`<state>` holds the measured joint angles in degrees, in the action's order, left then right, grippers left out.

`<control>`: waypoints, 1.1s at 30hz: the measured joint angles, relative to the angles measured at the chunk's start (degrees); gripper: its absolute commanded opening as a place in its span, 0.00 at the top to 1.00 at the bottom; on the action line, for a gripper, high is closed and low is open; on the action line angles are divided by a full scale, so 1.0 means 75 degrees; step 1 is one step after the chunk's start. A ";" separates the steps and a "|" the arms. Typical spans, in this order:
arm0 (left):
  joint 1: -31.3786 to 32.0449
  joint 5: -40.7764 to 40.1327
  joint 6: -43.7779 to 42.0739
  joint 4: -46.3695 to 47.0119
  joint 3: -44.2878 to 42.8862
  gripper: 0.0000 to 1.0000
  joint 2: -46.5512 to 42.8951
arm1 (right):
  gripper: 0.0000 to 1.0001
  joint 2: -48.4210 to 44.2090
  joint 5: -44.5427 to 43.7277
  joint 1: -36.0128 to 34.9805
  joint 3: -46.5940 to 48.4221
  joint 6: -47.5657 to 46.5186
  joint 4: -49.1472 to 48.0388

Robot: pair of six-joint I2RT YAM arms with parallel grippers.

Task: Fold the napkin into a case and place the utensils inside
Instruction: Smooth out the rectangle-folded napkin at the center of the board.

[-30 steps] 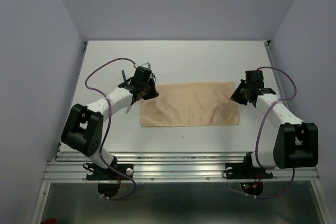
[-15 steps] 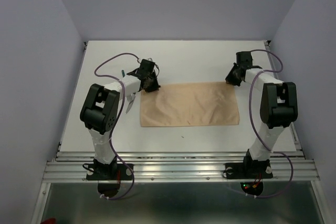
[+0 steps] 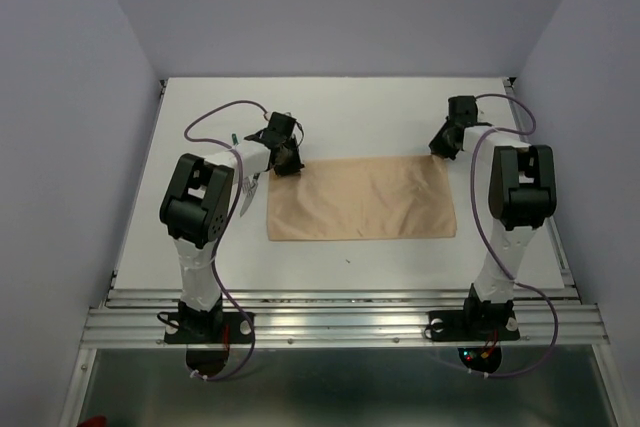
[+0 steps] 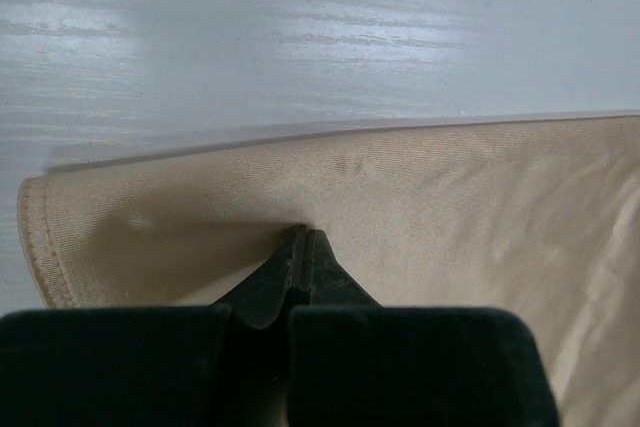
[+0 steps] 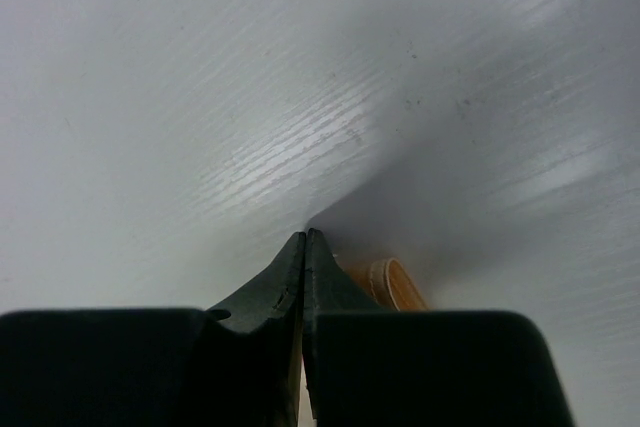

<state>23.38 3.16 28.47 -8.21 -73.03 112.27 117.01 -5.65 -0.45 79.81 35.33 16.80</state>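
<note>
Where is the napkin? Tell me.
In the top view the napkin lies flat at the middle of the table, with the left end effector on its far-left corner and the right end effector beside its far-right corner.

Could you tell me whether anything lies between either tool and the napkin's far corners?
Nothing visible does. The left tool is shut on the napkin at its far left corner; the right tool, also shut, touches the table right beside the far right corner.
</note>
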 measured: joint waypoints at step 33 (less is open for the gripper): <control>-0.0122 -0.0318 0.0297 0.0612 0.0848 1.00 -0.0507 | 0.99 -0.0968 -0.0600 0.0000 -0.1256 -0.0437 -0.0017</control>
<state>22.46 0.78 30.70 -3.62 -66.67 108.47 109.75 -10.15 -0.45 70.39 32.05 16.67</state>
